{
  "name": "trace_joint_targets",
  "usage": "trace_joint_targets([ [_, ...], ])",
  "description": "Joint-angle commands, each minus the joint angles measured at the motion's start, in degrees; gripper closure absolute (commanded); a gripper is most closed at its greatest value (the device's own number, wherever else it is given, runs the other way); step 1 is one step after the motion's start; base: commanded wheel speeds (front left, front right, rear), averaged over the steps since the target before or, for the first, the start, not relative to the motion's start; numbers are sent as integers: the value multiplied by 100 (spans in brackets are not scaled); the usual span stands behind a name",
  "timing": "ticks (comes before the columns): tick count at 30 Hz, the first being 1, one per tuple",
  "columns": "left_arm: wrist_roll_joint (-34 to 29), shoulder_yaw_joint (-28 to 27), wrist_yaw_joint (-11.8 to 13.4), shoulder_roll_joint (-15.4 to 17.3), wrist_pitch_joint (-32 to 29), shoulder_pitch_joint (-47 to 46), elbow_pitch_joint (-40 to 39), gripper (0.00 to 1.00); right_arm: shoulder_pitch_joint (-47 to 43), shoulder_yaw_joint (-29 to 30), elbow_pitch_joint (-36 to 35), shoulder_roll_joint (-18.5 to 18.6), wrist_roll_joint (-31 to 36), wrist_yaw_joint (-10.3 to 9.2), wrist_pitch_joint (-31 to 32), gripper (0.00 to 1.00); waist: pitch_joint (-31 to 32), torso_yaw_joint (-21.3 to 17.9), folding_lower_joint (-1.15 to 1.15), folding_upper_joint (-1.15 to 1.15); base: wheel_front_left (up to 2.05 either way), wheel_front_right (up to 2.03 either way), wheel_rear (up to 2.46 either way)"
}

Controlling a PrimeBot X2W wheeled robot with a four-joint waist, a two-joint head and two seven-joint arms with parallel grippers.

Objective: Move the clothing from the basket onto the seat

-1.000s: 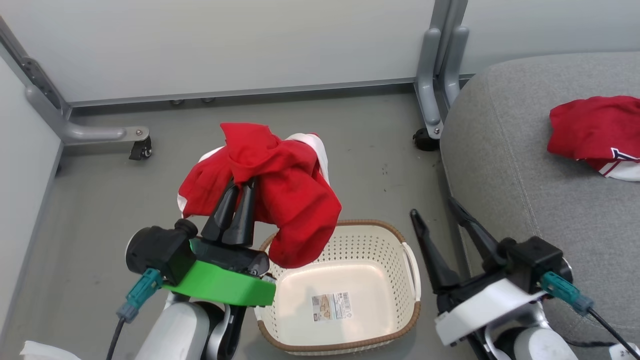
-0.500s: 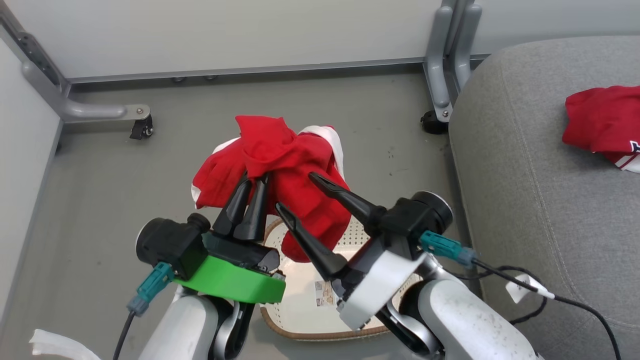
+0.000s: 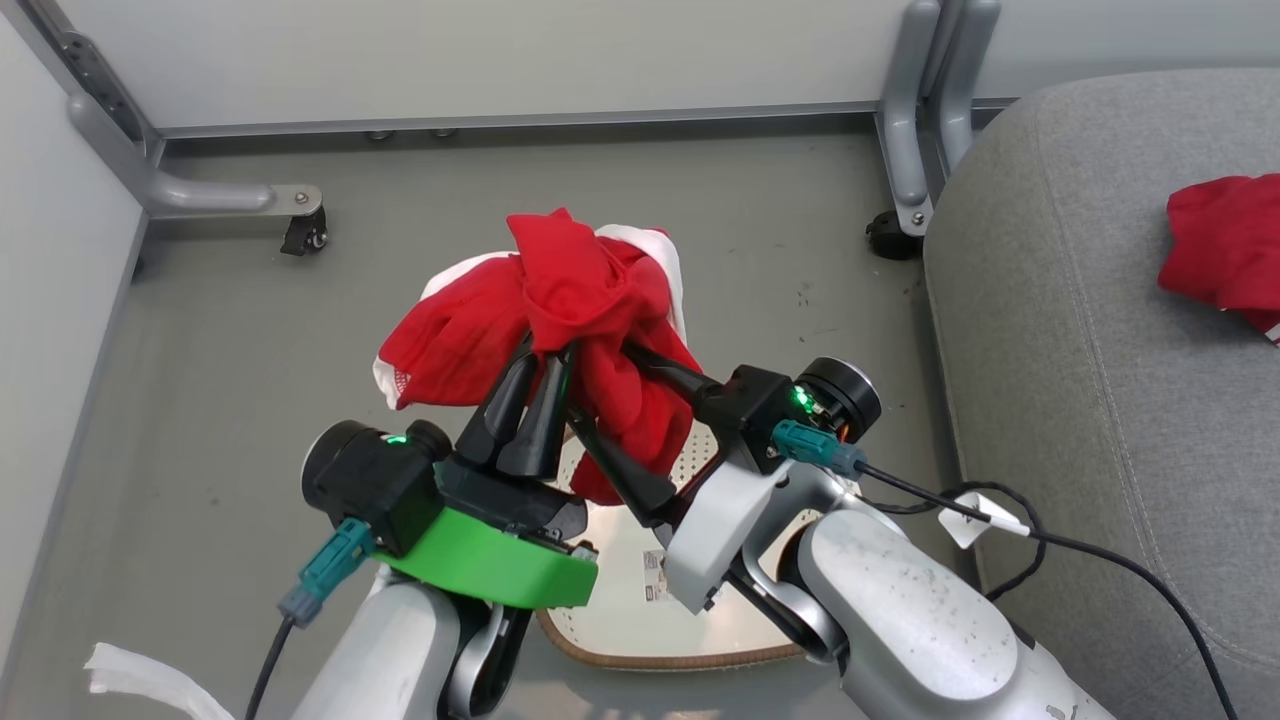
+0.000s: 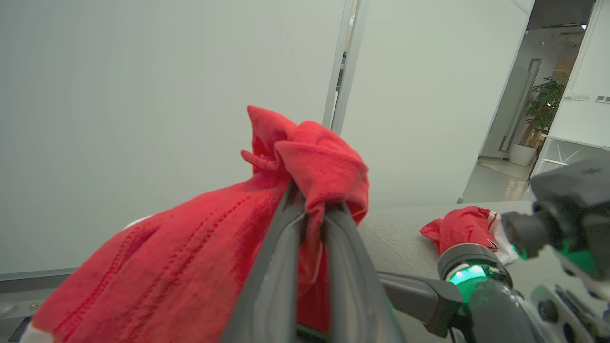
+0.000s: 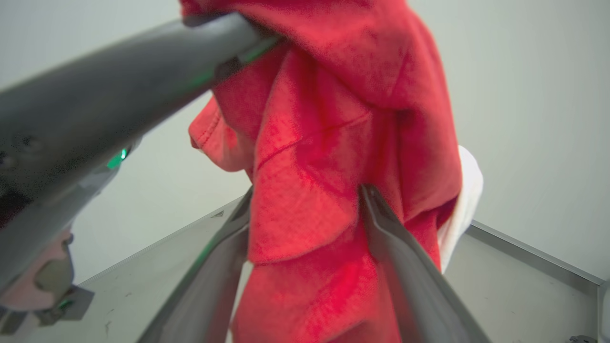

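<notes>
Left tool (image 3: 548, 358) first: your fingers are pinched tight on a bunched fold of the red garment (image 3: 590, 300), holding it up above the floor (image 3: 250, 380), its white panel showing at the far edge. Just right of it, your right tool (image 3: 598, 380) stands spread wide, one finger either side of the hanging cloth, not clamped. Beneath both arms sits the cream basket (image 3: 625, 620), its label visible on the bottom. Further right, the grey seat (image 3: 1080, 320) carries the other red garment (image 3: 1225, 250), crumpled, well apart from the basket.
</notes>
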State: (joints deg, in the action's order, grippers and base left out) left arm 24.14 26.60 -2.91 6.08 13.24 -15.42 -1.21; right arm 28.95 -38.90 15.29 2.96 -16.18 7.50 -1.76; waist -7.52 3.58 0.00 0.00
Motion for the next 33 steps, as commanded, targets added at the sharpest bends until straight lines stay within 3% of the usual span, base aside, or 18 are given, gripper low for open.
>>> trace_joint_targets([
  [1,14,12,-25,-18,40,-83,10,100,94,-27,77,4,-51,-2,-71,100,8,6,0,0,0,0,0],
  [24,149,27,14,12,90,-36,11,100,339,-204,440,-3,-467,-2,-405,100,-17,26,0,0,0,0,0],
  [25,155,9,35,5,100,-37,8,55,345,-200,451,-3,-463,-2,-413,100,-20,29,0,0,0,0,0],
  [26,119,16,44,9,92,-44,20,0,361,-190,465,-3,-456,-2,-421,100,-20,36,0,0,0,0,0],
  [33,32,100,14,94,84,45,-7,0,452,-82,561,-5,-376,-2,-524,100,2,76,0,0,0,0,0],
])
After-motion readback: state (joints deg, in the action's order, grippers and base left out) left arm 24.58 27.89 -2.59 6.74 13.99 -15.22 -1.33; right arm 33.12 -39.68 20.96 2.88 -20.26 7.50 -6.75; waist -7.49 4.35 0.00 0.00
